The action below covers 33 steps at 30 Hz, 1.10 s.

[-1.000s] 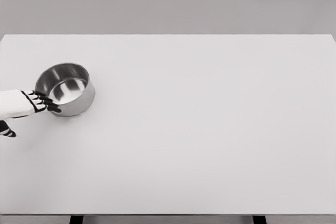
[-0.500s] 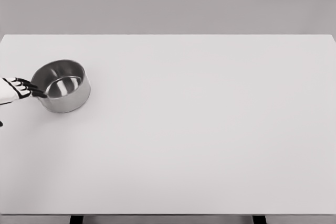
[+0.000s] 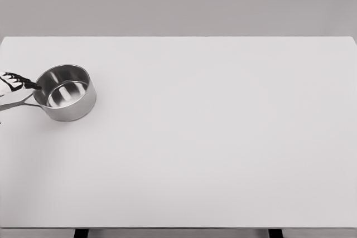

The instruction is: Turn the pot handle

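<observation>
A shiny steel pot (image 3: 65,92) stands upright on the white table (image 3: 212,137), near its left edge. Its thin metal handle (image 3: 17,104) points left, toward the picture's edge. My left hand (image 3: 17,81) shows only partly at the left border, just above the handle. Its black fingers (image 3: 25,83) stretch out to the right, and their tips reach the pot's left rim. The fingers are extended and hold nothing; the handle lies free below them. My right arm is out of view.
The table's left edge runs close to the pot and its handle. A plain grey wall stands behind the table.
My left hand has drawn back to the left and upward, off the pot's near side. The pot slid slightly left and away, and its handle now shows below the hand.
</observation>
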{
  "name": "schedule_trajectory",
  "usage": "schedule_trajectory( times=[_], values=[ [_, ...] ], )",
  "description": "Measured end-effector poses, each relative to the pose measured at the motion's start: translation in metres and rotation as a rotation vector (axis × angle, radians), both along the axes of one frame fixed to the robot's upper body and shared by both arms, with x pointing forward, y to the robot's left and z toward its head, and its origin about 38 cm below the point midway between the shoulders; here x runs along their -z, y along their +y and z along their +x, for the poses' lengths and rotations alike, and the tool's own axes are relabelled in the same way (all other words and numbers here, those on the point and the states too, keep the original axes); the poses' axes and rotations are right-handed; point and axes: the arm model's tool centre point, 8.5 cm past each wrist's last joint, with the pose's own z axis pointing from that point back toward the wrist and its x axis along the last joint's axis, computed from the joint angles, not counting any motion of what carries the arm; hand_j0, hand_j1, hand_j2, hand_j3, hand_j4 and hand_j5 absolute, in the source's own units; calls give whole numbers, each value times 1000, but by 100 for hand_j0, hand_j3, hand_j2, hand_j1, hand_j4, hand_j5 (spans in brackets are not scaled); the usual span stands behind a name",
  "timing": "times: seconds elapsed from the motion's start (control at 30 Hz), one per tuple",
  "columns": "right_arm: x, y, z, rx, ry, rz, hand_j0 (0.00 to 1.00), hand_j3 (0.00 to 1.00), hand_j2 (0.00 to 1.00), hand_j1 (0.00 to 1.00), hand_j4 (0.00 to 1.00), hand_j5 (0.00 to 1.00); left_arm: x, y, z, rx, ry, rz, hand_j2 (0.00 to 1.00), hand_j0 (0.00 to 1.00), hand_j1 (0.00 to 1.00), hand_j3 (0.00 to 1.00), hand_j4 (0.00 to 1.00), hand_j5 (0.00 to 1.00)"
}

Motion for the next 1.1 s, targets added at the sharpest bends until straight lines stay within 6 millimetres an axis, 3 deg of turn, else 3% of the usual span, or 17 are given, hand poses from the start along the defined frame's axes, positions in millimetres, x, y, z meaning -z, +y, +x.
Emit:
schedule_trajectory(
  times=[0.27,0.47,0.63,0.93,1.1],
  values=[
    [0,0,0,0,0,0,100,100,100,100,100,100,11,-2,6,-24,-10,-62,100,100,100,100,100,100],
    [0,0,0,0,0,0,100,100,100,100,100,100,14,21,10,-104,-70,-72,100,100,100,100,100,100],
    [0,0,0,0,0,0,100,100,100,100,100,100,22,23,12,-102,-79,-17,100,100,100,100,100,100],
    [0,0,0,0,0,0,100,100,100,100,100,100,19,11,25,-59,-150,55,100,100,100,100,100,100],
    [0,0,0,0,0,0,100,100,100,100,100,100,28,0,33,-42,-183,99,100,100,100,100,100,100]
  ],
)
